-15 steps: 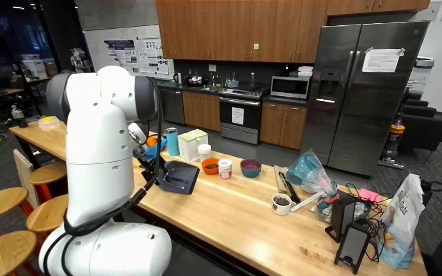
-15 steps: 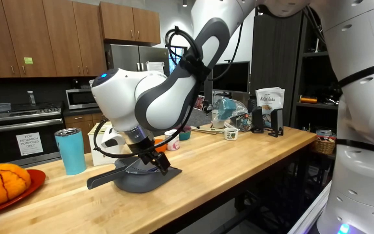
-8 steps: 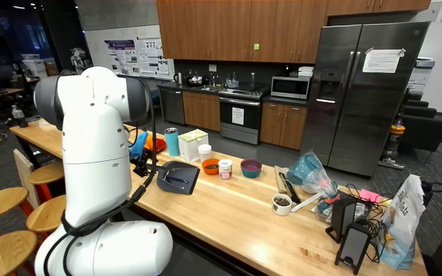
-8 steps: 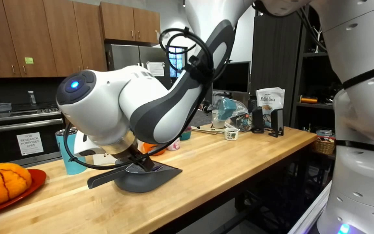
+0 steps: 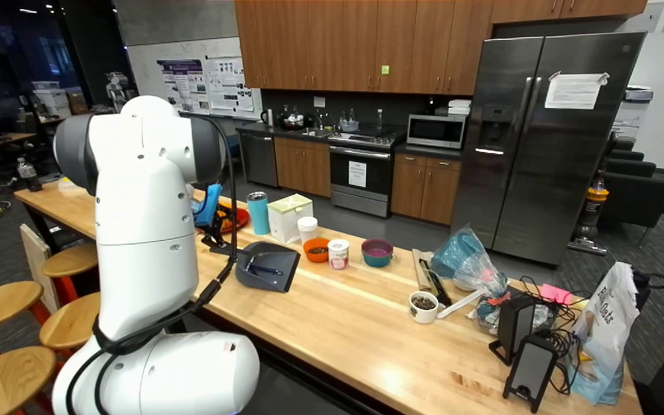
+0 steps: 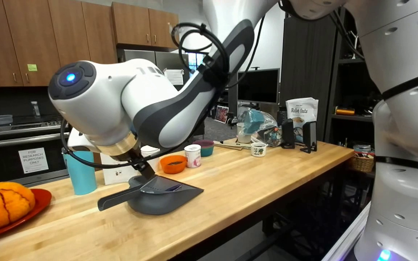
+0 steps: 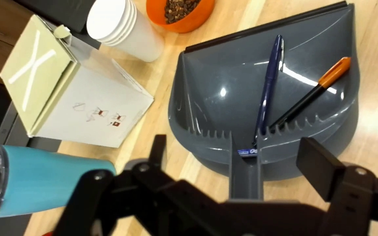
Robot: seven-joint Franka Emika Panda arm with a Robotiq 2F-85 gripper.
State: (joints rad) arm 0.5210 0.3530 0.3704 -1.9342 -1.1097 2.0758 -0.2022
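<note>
Clock positions are reckoned from the dustpan, twelve at the top of each view.

Gripper (image 7: 233, 149): spread wide, nothing grasped. The grey dustpan (image 7: 215, 85) is seen resting on the wooden table (image 5: 332, 311), just beyond the fingertips. Its handle (image 7: 246, 183), run out at six o'clock, is framed between the fingers (image 7: 320, 164) with a gap at each side in the wrist view; whether it is touched farther back cannot be told. In the pan are held a blue pen (image 7: 269, 85), laid nearly twelve to six, and a black pen (image 7: 302, 101), its orange end at two. The turquoise tumbler (image 7: 54, 180) is noted at eight, the white box (image 7: 90, 105) at nine.

Writing: "FOR RESEARCH PURPOSES ONLY" is read on the oven sheet (image 6: 33, 160), between nine and ten; "Rolled Oats" on the bag (image 6: 302, 110), at two; "DELL" on a speaker (image 5: 531, 372), at four. On a blue label (image 7: 248, 152) by the handle's root, white lettering is partly hidden. Print on the fridge notice (image 5: 575, 90), at two, cannot be made out.
</note>
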